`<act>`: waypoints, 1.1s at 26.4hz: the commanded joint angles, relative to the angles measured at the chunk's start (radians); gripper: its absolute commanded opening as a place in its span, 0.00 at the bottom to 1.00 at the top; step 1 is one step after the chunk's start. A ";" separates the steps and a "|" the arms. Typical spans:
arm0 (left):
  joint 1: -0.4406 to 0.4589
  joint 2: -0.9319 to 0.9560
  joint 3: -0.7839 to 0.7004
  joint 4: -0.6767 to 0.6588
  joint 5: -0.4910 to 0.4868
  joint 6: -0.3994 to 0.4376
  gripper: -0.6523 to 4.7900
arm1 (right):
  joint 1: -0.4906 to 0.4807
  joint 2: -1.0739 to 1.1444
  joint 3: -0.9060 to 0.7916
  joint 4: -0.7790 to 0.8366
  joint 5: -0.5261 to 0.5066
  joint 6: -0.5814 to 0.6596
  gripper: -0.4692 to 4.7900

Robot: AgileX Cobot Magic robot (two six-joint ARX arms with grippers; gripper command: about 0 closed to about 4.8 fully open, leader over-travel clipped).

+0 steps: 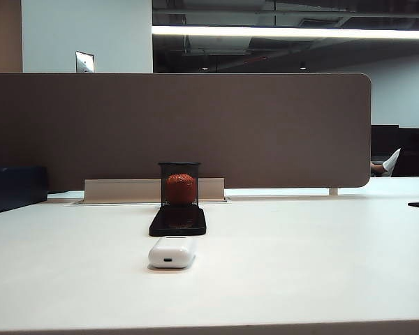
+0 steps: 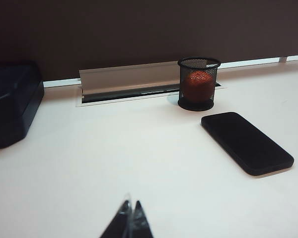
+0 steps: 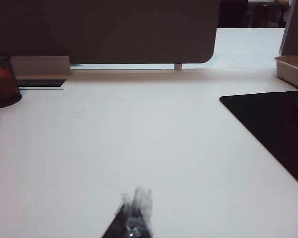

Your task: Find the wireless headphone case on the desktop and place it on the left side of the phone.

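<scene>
I see the desktop [image 1: 321, 265], wide, plain white. The phone [image 2: 247, 142], a flat glossy black slab, lies ahead of my left gripper [image 2: 130, 210], off to one side, long axis slanting away. The wireless headphone case [image 1: 172, 252], a small white pebble, lies broadside, port slot facing the exterior camera, just before the phone. My right gripper [image 3: 134, 208] hangs low over bare table; both have fingertips pressed together.

Desktop [image 1: 321, 265] lies bare left and right of the phone [image 1: 178, 220]. Mesh cup [image 1: 179, 183] with orange-red ball stands just behind the phone; white headphone case [image 1: 172, 252] sits just in front. Brown partition [image 1: 195, 125] walls off the far edge. Left gripper [image 2: 131, 210] and right gripper [image 3: 135, 210], both closed, hang over bare tabletop.
</scene>
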 commanded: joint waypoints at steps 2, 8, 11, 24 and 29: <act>-0.002 0.001 0.001 0.006 0.004 0.000 0.11 | 0.001 0.000 0.040 0.006 -0.040 0.015 0.07; -0.002 0.001 0.001 0.006 0.004 0.000 0.11 | 0.000 0.002 0.135 -0.083 -0.039 0.015 0.07; -0.002 0.001 0.001 0.006 0.004 0.000 0.11 | 0.000 0.003 0.180 -0.120 -0.039 0.015 0.07; -0.002 0.001 0.001 0.005 0.004 0.000 0.11 | 0.000 0.104 0.610 -0.507 -0.040 0.015 0.07; -0.002 0.001 0.001 0.005 0.005 0.000 0.11 | 0.001 0.247 0.781 -0.610 -0.056 0.015 0.07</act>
